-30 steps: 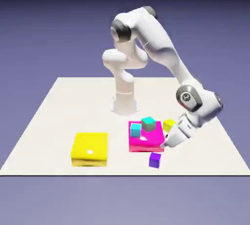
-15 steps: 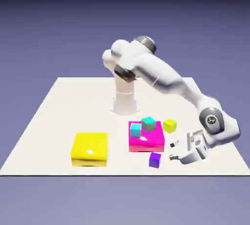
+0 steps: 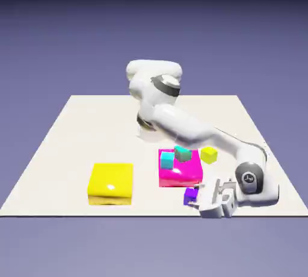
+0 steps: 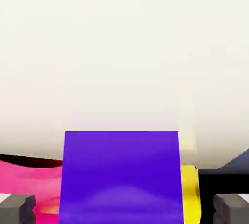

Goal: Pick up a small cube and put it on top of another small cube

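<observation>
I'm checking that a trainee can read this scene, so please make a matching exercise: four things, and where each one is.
Things:
1. purple cube
2. cyan cube
3. flat yellow block
4. gripper

Places or states:
A. on the flat magenta block
B. open, a fingertip to either side of a cube
C. between the two fingertips, with a gap on each side
D. on the table, farthest to the exterior view's left of the blocks and cubes

Pairs: 1-C, 2-A, 3-D, 4-B
</observation>
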Robot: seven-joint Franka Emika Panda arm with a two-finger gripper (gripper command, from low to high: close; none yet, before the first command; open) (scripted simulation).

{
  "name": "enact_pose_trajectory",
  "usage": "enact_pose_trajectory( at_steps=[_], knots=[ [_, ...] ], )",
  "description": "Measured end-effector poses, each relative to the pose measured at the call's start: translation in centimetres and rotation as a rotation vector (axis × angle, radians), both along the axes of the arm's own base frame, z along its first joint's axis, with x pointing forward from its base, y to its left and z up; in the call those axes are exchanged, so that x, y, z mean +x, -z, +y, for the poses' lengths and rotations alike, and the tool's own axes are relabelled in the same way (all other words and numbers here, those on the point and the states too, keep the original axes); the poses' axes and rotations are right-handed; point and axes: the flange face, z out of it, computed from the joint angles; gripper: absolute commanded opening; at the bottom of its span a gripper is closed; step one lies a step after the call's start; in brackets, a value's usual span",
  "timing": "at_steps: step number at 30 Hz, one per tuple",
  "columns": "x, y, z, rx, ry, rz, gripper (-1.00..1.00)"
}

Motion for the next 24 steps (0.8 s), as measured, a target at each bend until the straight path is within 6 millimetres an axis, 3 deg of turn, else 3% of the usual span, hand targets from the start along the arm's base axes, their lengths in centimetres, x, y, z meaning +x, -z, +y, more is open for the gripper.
enact_pose_trajectory(
  at_steps=[1,5,7,12,16,19,23,24],
  knots=[
    [0.0,0.0,0.0,0.0,0.0,0.0,-1.0],
    [1.4,-3.3,4.3,0.0,0.001,0.0,-1.0],
    [1.5,-3.5,4.6,0.0,0.001,0.0,-1.0],
    [-7.5,-4.4,11.0,0.033,-0.084,0.0,-1.0],
    [-15.4,-5.7,14.5,0.039,-0.15,0.003,-1.0],
    [-21.5,-7.0,15.9,0.03,-0.2,0.004,-1.0],
    [-29.5,-8.9,16.3,0.001,-0.269,0.0,-1.0],
    [-29.6,-8.9,16.3,0.0,-0.27,0.0,-1.0]
  ],
)
